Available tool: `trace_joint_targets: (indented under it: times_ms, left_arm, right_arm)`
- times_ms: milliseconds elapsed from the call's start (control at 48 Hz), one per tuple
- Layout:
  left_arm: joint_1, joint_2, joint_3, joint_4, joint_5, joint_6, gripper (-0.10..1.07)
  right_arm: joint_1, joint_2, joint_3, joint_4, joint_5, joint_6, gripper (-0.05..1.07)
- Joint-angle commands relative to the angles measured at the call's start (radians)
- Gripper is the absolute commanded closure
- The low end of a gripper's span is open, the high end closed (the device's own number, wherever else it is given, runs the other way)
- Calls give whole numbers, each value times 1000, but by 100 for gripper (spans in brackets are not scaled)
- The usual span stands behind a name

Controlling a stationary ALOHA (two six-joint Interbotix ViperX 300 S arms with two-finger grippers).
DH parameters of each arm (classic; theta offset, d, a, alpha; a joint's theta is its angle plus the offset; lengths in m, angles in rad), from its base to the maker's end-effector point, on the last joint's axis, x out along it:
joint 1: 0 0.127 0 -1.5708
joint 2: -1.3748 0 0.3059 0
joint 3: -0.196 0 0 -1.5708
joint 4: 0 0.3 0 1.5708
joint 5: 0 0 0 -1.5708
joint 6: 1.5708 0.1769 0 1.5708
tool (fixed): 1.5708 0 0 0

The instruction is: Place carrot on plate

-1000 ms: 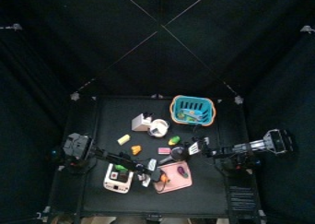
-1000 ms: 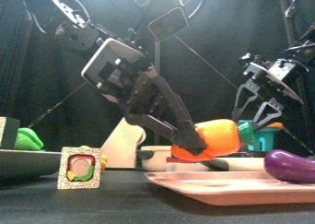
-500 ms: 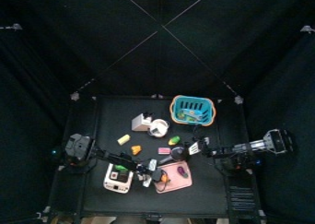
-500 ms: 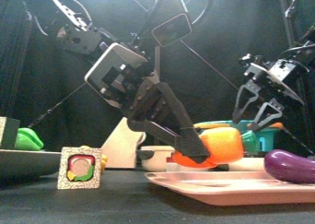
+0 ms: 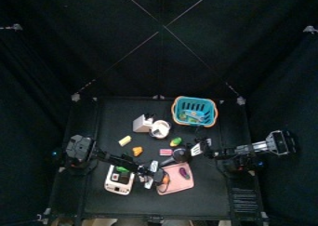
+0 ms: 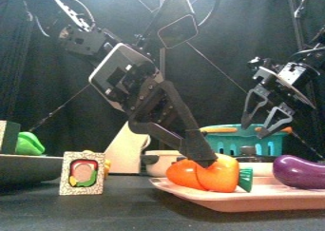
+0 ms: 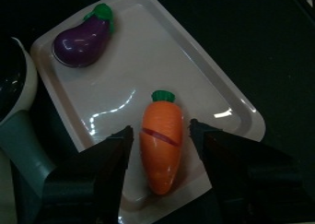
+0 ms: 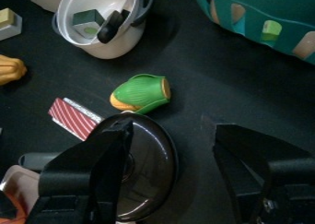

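My left gripper [image 7: 163, 163] is open around the carrot [image 7: 163, 150] on the pink plate [image 7: 197, 71]; I'd lift gently, clear of the eggplant [image 7: 80, 39].

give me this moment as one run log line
left gripper: open around carrot | carrot: on pink plate | eggplant: on plate | right gripper: open, idle
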Motion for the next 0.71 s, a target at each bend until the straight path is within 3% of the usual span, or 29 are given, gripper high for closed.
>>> trace_joint_targets:
  times_ms: [0,375,688]
  left_arm:
    - [0,-17,-15,-9,-8,0,8]
    - [5,-44,-12,-48,-43,-2,8]
    - [6,-94,8,-94,-107,-5,8]
  right_arm:
    - [-5,-6,-8,-2,0,0,10]
    - [-5,-8,-9,-3,3,-5,10]
    - [-5,-95,-17,-35,20,-6,10]
